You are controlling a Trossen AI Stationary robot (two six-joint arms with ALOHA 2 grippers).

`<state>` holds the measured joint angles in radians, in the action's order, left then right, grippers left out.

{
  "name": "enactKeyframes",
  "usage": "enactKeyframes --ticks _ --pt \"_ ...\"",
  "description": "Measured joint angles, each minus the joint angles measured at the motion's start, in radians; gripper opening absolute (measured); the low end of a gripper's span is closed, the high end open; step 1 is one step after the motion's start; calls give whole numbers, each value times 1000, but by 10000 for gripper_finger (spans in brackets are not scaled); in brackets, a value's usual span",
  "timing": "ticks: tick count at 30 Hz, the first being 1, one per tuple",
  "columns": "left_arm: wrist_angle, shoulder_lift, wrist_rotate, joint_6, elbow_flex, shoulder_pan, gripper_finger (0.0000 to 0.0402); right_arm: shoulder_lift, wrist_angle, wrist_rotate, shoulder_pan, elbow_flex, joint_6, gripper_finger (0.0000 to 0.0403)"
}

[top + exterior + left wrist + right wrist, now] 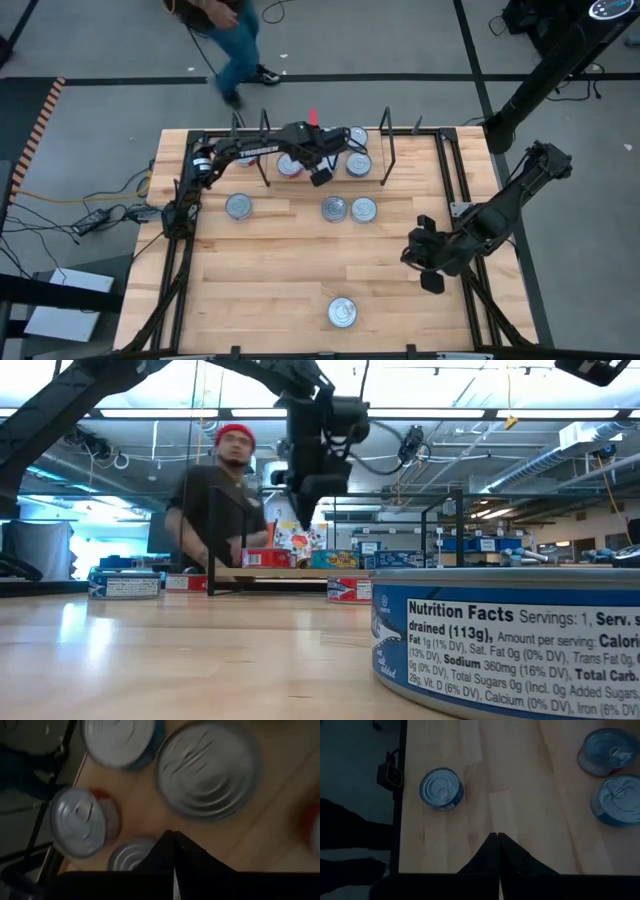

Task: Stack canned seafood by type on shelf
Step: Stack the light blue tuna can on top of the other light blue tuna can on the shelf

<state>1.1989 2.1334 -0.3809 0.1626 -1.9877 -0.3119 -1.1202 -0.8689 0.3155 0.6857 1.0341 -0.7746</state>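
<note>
High view: left gripper (321,177) clenched and empty over the shelf (272,152) among tins (358,164), right gripper (432,281) clenched above bare table (260,280), loose tins mid-table and one near the front edge (342,313). Low view: left gripper hanging above the shelf, person (222,500) behind. Wrist views: fingers pressed together on both, tins below.

The tins (342,312) have shiny silver lids with ring patterns, and their sides are red or blue. The table (270,270) is light wood with stripes of planks, and its frame is black. The arms are dark.
</note>
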Motion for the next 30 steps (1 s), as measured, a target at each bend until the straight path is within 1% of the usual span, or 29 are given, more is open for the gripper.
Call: enactKeyframes --ticks 7,20,22,25,30 --pt "-128 -38 -1 7 0 79 5 35 -47 55 40 0 -7 3" --pt "-319 -114 3 26 3 246 5 73 -45 175 144 0 -7 3" --pt "-363 -116 14 25 3 271 5 82 -43 207 167 0 -8 2" --pt "-387 -124 51 26 4 303 5 89 -42 247 194 0 -10 2" --pt "-418 -126 60 33 4 352 5 90 -39 258 216 0 -32 2"
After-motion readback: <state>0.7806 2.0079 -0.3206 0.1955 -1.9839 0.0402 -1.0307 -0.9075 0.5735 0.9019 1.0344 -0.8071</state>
